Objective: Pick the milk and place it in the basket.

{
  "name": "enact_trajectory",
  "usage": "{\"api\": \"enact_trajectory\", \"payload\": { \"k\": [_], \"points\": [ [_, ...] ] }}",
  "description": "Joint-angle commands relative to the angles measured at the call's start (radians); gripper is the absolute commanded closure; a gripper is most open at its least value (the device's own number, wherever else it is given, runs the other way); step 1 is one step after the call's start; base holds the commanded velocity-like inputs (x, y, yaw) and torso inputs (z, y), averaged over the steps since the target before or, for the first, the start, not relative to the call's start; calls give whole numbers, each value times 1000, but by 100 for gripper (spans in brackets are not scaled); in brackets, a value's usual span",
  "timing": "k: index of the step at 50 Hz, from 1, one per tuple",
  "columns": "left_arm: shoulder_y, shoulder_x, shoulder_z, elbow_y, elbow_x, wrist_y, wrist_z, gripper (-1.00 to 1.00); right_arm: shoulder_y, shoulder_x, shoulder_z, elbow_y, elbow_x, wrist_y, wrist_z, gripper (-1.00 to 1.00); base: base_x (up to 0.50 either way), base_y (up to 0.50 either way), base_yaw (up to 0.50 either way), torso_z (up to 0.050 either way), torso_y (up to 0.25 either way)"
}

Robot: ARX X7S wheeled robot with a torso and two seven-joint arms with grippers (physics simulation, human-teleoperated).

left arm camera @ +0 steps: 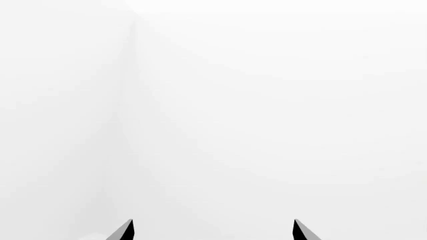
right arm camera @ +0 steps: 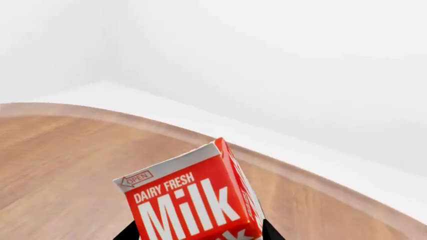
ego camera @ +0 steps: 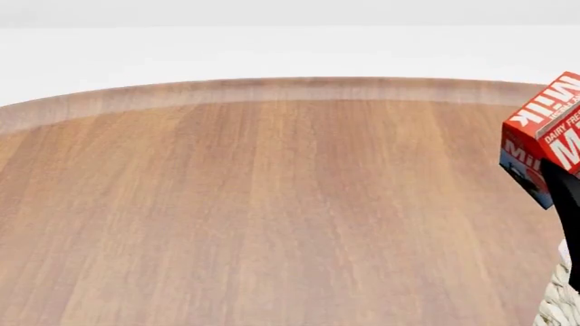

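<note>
A: What fills most of the frame?

B: A round wooden table (ego camera: 254, 204), its curved far edge running across the upper part, with white floor and wall behind it.

A: And the milk (ego camera: 544, 139)?

B: At the right border, lifted clear of the tabletop and tilted, red top with white "Milk" lettering, a strip of blue on its lower side. Part of it is cut off by the frame.

A: What holds it?

B: A dark piece of the right gripper (ego camera: 569, 204) sits against its lower right side; the fingertips aren't visible.

A: Anything below?

B: A corner of the woven basket (ego camera: 557, 309), bottom right, under the carton.
</note>
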Motion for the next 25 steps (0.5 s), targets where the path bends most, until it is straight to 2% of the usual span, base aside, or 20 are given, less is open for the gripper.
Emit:
{"api": "enact_trajectory", "payload": {
  "k": [1,16,19,21,22,25],
  "points": [
    [1,-2,1,-1,-1,2,-1,-100,-8,-2,60,1,-35,-7,14,100,0,0,0,0,0],
    [3,-4,1,-2,-3,6,-3,-100,15,10,39,8,-46,-14,-1,100,0,0,0,1,1],
    [6,-3,-4,-2,-5,7,-4,-100,203,89,-116,74,-72,-44,-80,100,0,0,0,0,0],
    [7,-3,-4,-3,-5,8,-4,-100,492,101,-288,144,-109,16,-174,100,0,0,0,0,5],
    [7,-3,-3,-3,-4,9,-4,-100,642,74,-381,201,-143,110,-253,100,0,0,0,0,0],
    [9,-3,-3,-3,-5,10,-4,-100,1070,0,-579,334,-329,256,-448,100,0,0,0,0,0]
  ]
}}
